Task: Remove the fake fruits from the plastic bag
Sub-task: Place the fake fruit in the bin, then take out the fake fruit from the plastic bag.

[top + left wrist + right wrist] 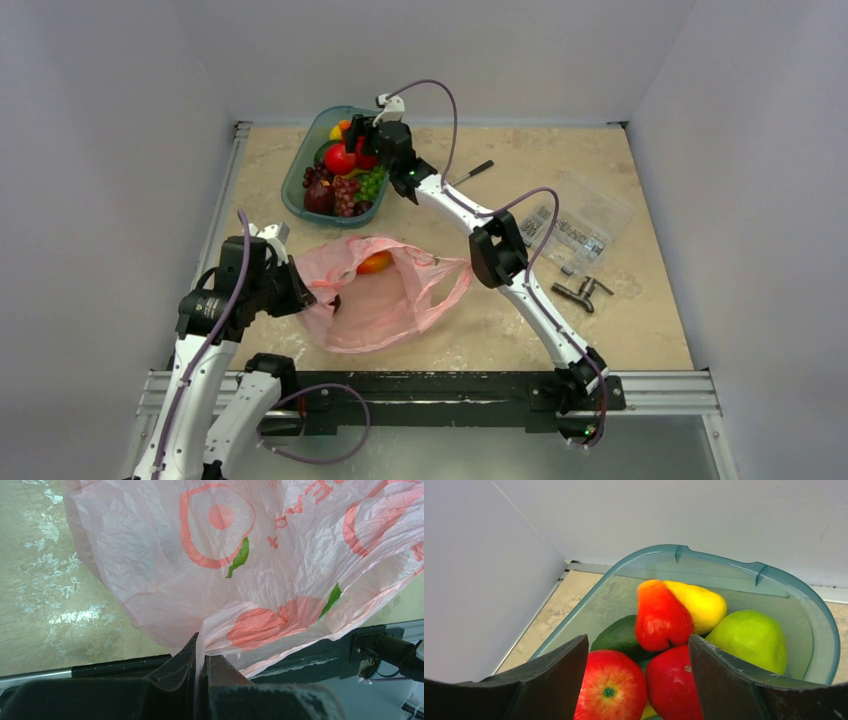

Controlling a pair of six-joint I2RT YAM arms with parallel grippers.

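While left claw (201, 652) pinches pink plastic bag (380, 305) edge tight, bag lies on table (650, 320) near front edge. I see one orange fruit (375, 263) in its mouth; rest of inside hidden by film. Right claw (638, 647) spread wide, holding nothing, over teal tray (724, 562); its fingers (724, 680) cut off at picture bottom.

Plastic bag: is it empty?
No, an orange fruit lies inside the plastic bag, near its far edge.
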